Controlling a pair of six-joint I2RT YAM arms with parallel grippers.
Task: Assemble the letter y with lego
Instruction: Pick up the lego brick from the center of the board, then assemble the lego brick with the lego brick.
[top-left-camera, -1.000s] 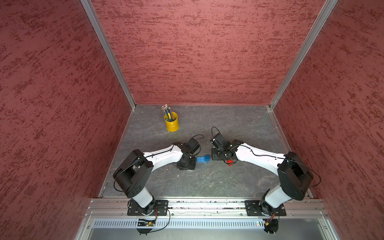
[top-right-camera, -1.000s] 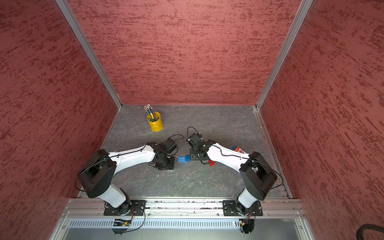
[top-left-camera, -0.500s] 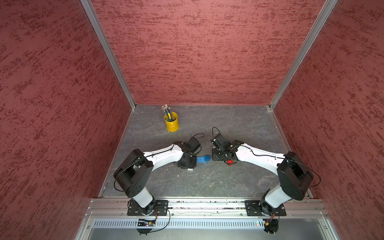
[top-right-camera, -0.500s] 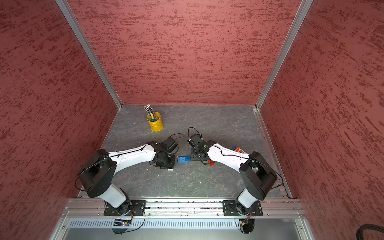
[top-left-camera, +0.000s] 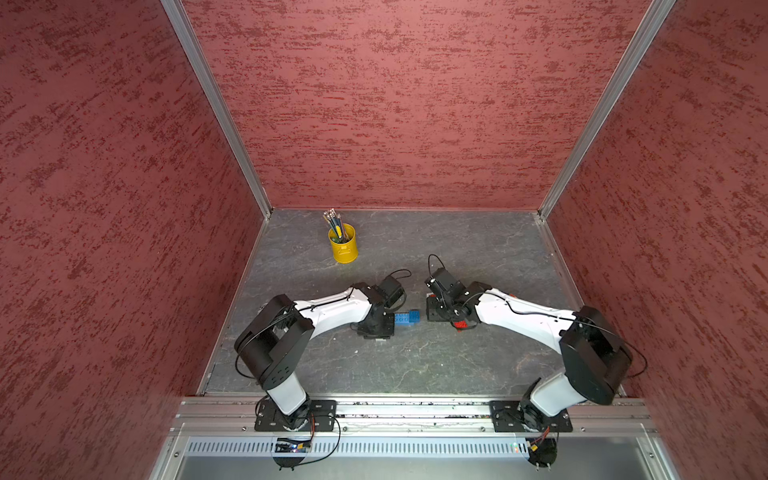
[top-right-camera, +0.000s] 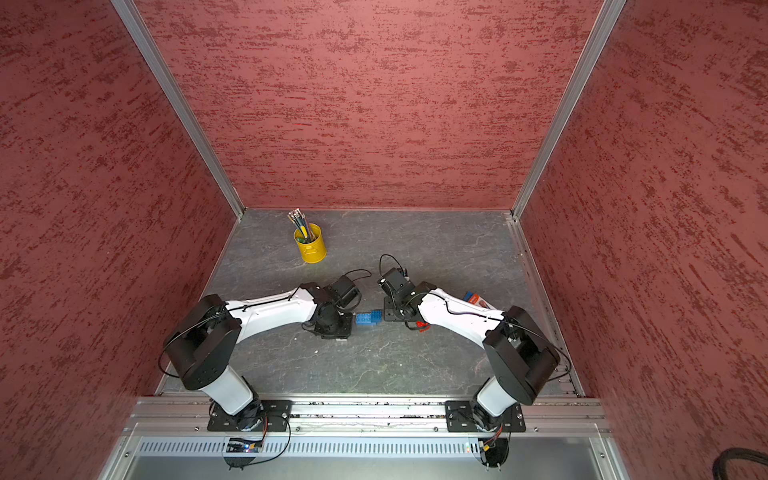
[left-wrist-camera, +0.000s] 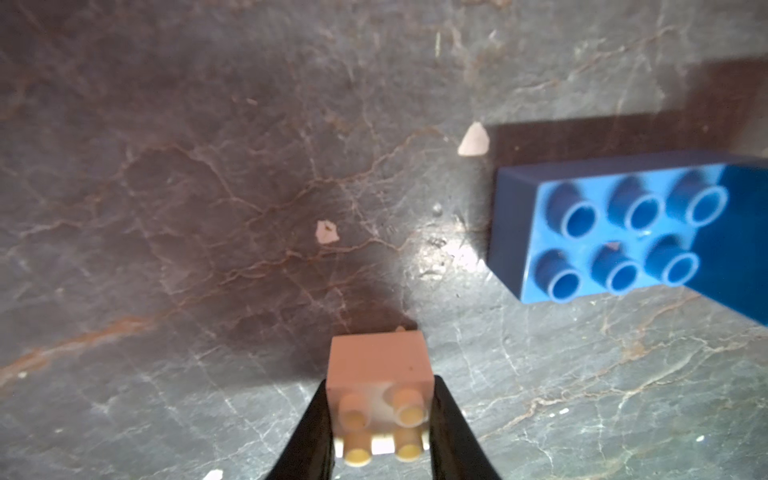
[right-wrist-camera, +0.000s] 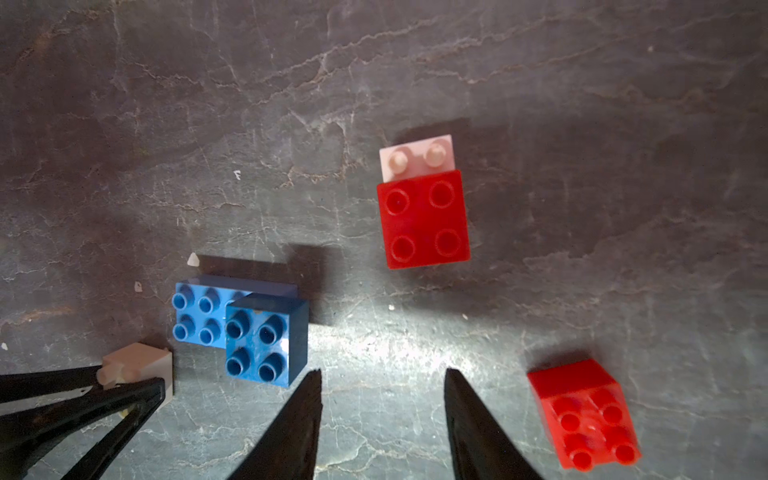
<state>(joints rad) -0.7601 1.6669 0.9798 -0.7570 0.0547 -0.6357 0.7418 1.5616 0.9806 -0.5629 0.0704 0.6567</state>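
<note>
The left hand (left-wrist-camera: 379, 380) has closed. Its two black fingers (left-wrist-camera: 309, 432), slightly apart a second ago, now press against both sides of the small white brick (left-wrist-camera: 378, 361), low in the centre of the left wrist view, with the studs toward the camera. The right wrist view shows the same grip at the lower left of the frame, with the white brick (right-wrist-camera: 141, 361) pinched at the fingertips. In both top views the left hand (top-left-camera: 376, 326) (top-right-camera: 332, 326), just left of centre, shows a closing too small to make out. Whether the brick has left the table cannot be told.
</note>
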